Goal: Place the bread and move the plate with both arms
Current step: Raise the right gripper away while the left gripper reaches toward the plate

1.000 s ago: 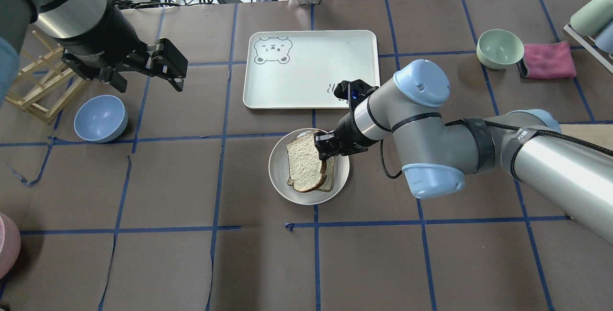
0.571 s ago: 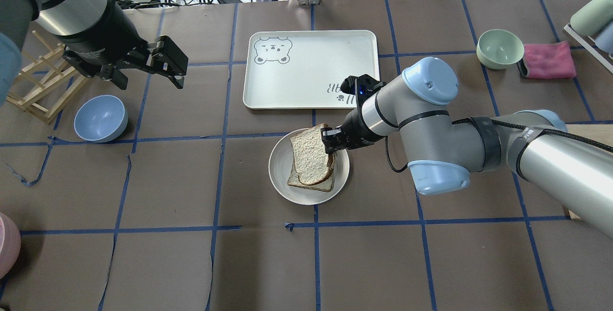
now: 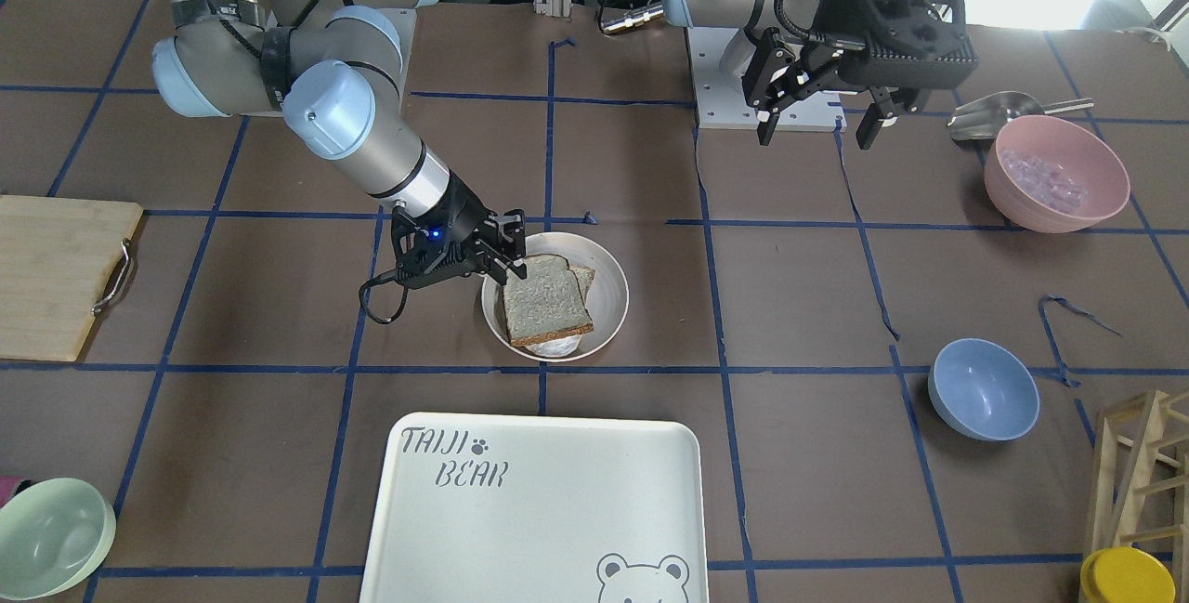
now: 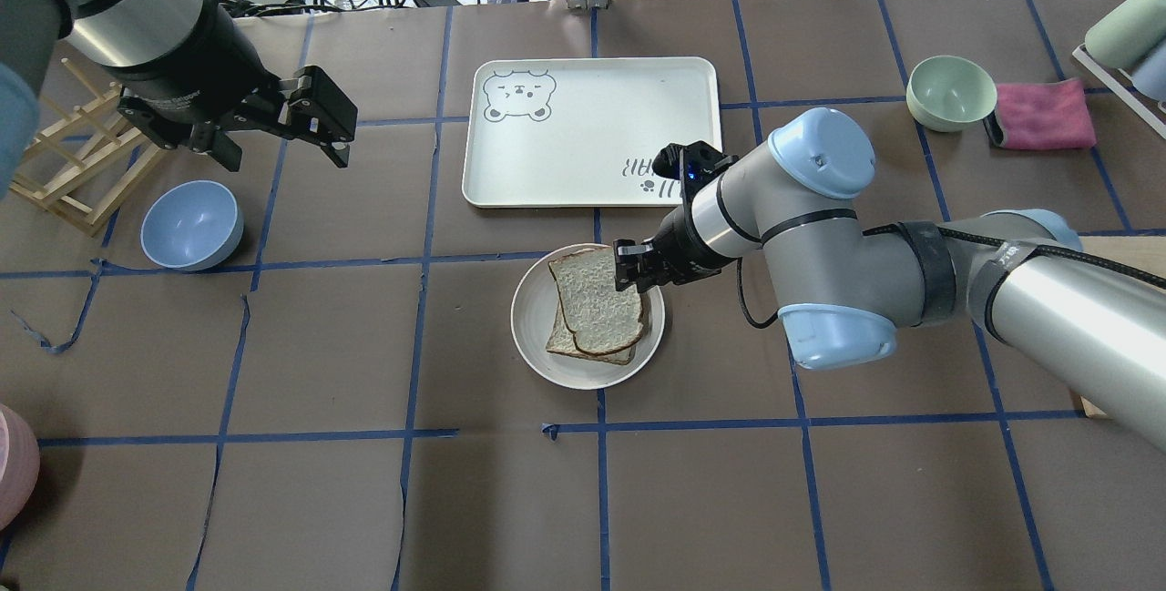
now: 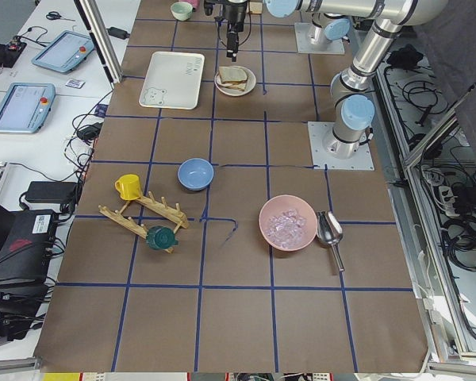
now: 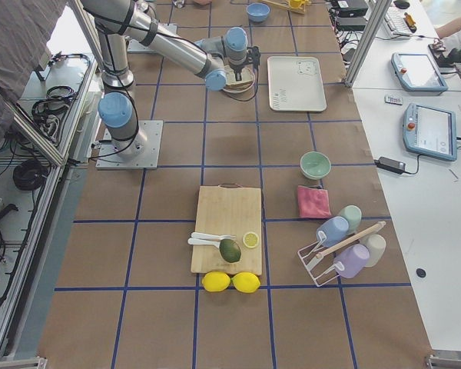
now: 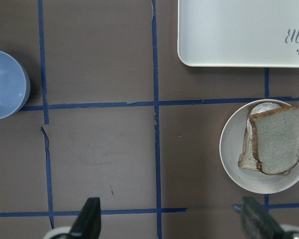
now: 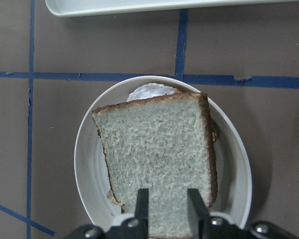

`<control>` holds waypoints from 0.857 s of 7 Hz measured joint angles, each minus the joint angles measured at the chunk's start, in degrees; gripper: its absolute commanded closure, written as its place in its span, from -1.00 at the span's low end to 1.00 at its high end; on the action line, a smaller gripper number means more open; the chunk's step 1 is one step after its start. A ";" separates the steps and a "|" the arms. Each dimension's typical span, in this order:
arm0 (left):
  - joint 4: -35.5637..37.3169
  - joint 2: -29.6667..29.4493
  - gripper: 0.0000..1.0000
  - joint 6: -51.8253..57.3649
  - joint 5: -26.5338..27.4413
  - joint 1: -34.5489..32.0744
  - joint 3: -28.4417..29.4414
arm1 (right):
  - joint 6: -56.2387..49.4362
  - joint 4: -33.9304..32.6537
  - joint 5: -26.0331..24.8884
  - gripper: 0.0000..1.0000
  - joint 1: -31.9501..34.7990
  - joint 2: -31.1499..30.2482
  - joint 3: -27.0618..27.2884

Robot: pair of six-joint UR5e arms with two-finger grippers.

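**Bread over the plate, just released**

In the right wrist view the right tool (image 8: 167, 195) was drawn narrow, its two fingers slightly parted and the bread (image 8: 157, 149) let go. The slice stretched away from the fingers across the plate (image 8: 87, 164). Its face was up and its far corners reached towards the far rim. From overhead it lay on a smaller slice (image 4: 567, 345) already in the plate, turned a little out of line with it. The near edge was no longer held.

The step in hand looked like setting the bread down. To do it well, the bread, already resting, should probably be left where it lay. The fingers should part no further than needed and draw back along their own line, so that neither slice was dragged towards the rim.

Beyond the plate, past a blue tape line on the tabletop (image 4: 337, 345), sat the bear tray (image 4: 583, 108). Well apart, on the robot's other side, the left tool (image 3: 815, 131) hung above the tabletop with its fingers spread wide and nothing between them. For the two-armed move it would have to come to the rim opposite the right tool.
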 measured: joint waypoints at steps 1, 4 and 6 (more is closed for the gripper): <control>-0.10 -0.25 -1.00 -0.56 -0.06 -0.04 -0.01 | 0.07 0.59 -0.79 -1.00 -0.03 -0.01 -1.34; 2.65 -5.44 -1.00 -14.66 -2.04 -0.70 -3.30 | -4.24 24.83 -9.15 -1.00 -1.06 0.44 -21.52; 11.73 -9.00 -1.00 -25.70 -3.10 -4.83 -10.61 | -12.65 35.13 -19.97 -1.00 -1.72 1.91 -33.66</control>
